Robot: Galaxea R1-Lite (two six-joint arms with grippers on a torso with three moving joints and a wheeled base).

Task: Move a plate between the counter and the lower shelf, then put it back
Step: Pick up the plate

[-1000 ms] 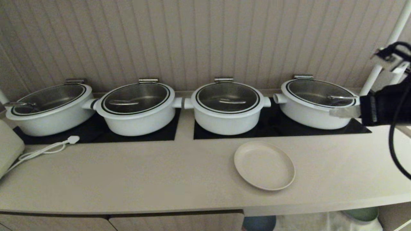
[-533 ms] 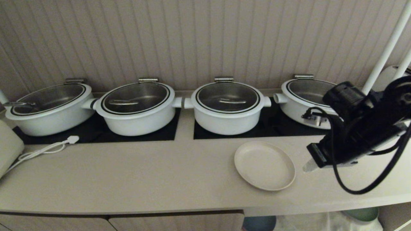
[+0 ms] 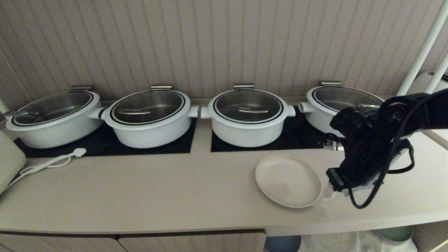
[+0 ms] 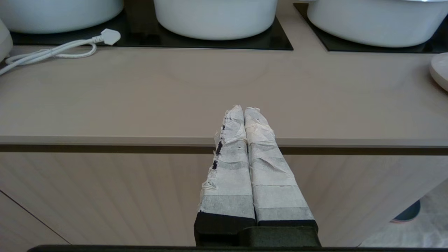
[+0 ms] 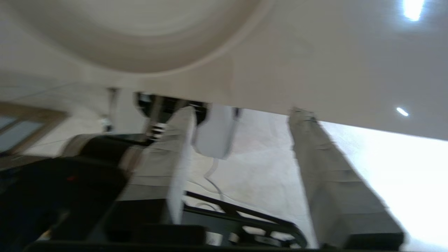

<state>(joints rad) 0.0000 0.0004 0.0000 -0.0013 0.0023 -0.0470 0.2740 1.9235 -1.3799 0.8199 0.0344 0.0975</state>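
Note:
The cream plate [image 3: 288,180] lies flat on the counter [image 3: 157,189], in front of the third pot; its rim also shows in the right wrist view [image 5: 140,35] and at the left wrist view's edge [image 4: 440,70]. My right gripper [image 3: 327,194] hangs low just right of the plate's rim, near the counter's front edge. In its wrist view the right gripper [image 5: 243,111] is open, with nothing between the taped fingers [image 5: 322,164]. My left gripper [image 4: 244,109] is shut and empty, level with the counter's front edge. A strip of the lower shelf [image 3: 332,243] shows under the counter.
Several white pots [image 3: 247,117] with glass lids stand on black hob panels [image 3: 297,140] along the ribbed wall. A white cable and plug [image 3: 78,152] lie at the left. White poles [image 3: 420,56] rise at the right. Blue [image 3: 281,243] and green [image 3: 395,232] dishes sit below.
My right arm has swung down from high at the right edge to beside the plate's right rim, and its fingers have opened. The plate has not moved.

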